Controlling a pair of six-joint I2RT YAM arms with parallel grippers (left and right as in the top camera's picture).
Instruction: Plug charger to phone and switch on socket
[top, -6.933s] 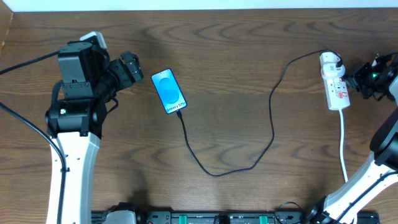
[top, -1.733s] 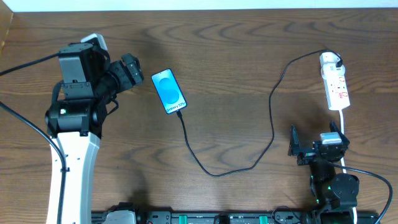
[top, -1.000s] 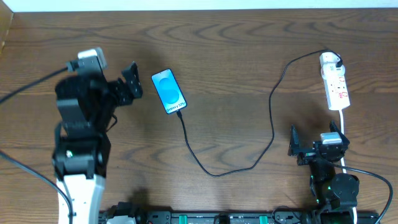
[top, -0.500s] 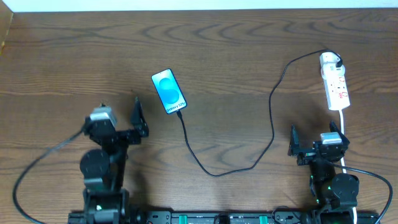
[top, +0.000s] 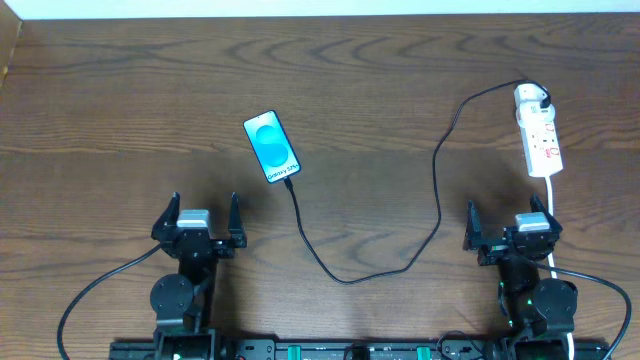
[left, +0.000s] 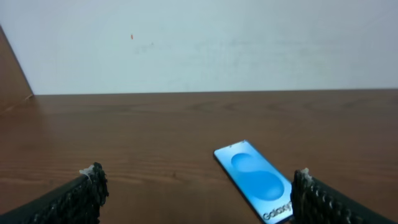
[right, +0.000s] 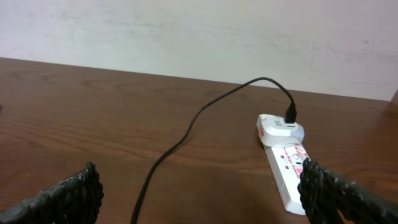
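The phone (top: 272, 146) lies left of centre with its cyan screen lit; the left wrist view has it (left: 255, 180) ahead and to the right. The black charger (top: 437, 200) cable runs from the phone's lower end in a loop to a white plug (top: 530, 97) seated in the socket (top: 541, 142) at the far right. My left gripper (top: 202, 215) stands open at the near edge, well short of the phone. Also open and empty, my right gripper (top: 505, 225) sits near the front edge below the socket (right: 289, 171), with the cable (right: 186, 134) ahead of it.
A thick white cord (top: 551, 200) drops from the socket toward the right arm's base. A pale wall stands behind the table's far edge. The dark wooden table (top: 380, 80) carries nothing else.
The left arm has drawn back from beside the phone to the near edge, gripper still open. The right arm has withdrawn from the socket to the near edge and opened its gripper. Phone and cable stay put.
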